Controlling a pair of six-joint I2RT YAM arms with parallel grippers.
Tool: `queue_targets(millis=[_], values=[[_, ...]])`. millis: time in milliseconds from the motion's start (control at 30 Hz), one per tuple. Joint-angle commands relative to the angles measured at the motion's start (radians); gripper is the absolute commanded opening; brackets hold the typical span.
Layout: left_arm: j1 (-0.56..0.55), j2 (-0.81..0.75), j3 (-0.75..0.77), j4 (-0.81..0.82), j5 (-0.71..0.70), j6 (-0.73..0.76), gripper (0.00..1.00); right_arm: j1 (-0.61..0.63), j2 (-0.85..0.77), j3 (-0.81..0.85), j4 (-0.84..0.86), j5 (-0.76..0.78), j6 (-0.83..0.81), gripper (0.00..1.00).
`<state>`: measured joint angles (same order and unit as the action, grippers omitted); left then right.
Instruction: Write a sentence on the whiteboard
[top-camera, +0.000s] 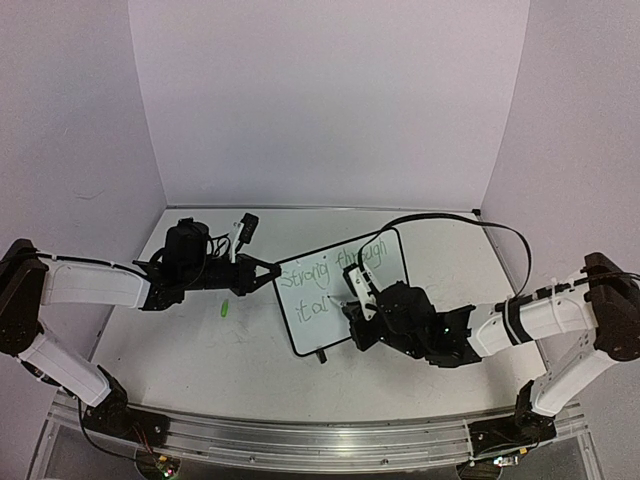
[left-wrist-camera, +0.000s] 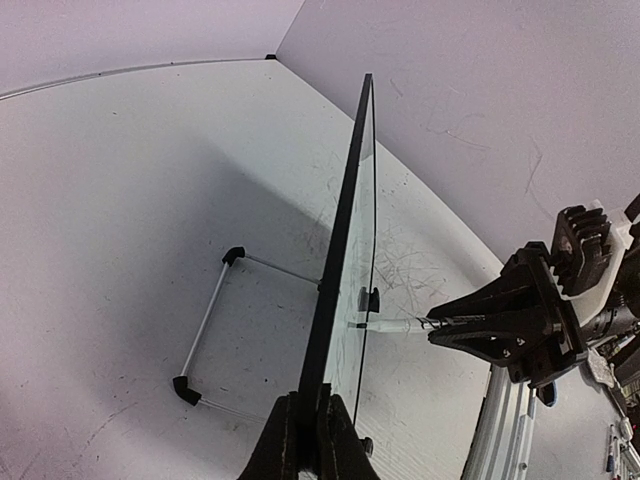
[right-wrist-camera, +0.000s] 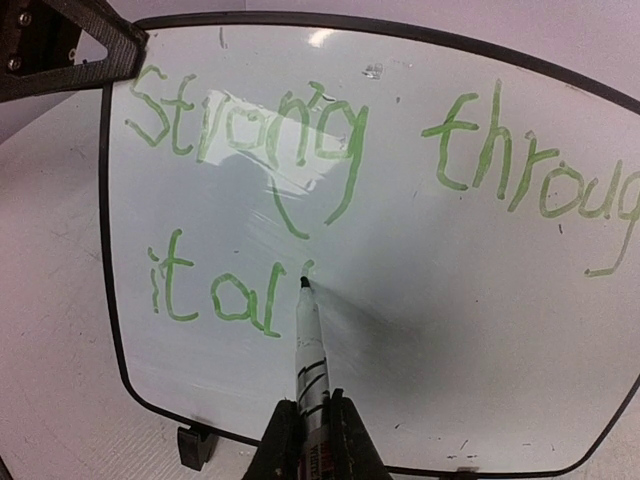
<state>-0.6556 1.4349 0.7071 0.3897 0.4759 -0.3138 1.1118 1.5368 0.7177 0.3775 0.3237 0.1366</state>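
Observation:
The whiteboard (top-camera: 345, 295) stands tilted mid-table, black-framed, on small black feet. My left gripper (top-camera: 268, 272) is shut on its left edge; the left wrist view shows the fingers (left-wrist-camera: 340, 440) clamping the black frame (left-wrist-camera: 340, 230) edge-on. My right gripper (top-camera: 357, 305) is shut on a white marker (right-wrist-camera: 311, 350) whose tip touches the board face (right-wrist-camera: 420, 300). The sentence (right-wrist-camera: 300, 150) in green reads "Strong through" on top and "it al" below, with a new short stroke starting at the marker tip. The marker also shows from the side in the left wrist view (left-wrist-camera: 395, 325).
A green marker cap (top-camera: 226, 309) lies on the table left of the board. A wire stand (left-wrist-camera: 205, 330) with black corners props the board from behind. White walls enclose the table. A black cable (top-camera: 450, 222) arcs along my right arm.

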Motion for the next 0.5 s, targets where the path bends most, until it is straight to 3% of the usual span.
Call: queue_targets(millis=[0, 467], values=[[0.011, 0.014, 0.007, -0.118, -0.094, 0.063, 0.0, 0.004, -0.014, -0.021, -0.036, 0.006, 0.022, 0.0], [0.01, 0.014, 0.006, -0.12, -0.095, 0.064, 0.0, 0.018, -0.018, -0.05, -0.055, 0.0, 0.056, 0.0]])
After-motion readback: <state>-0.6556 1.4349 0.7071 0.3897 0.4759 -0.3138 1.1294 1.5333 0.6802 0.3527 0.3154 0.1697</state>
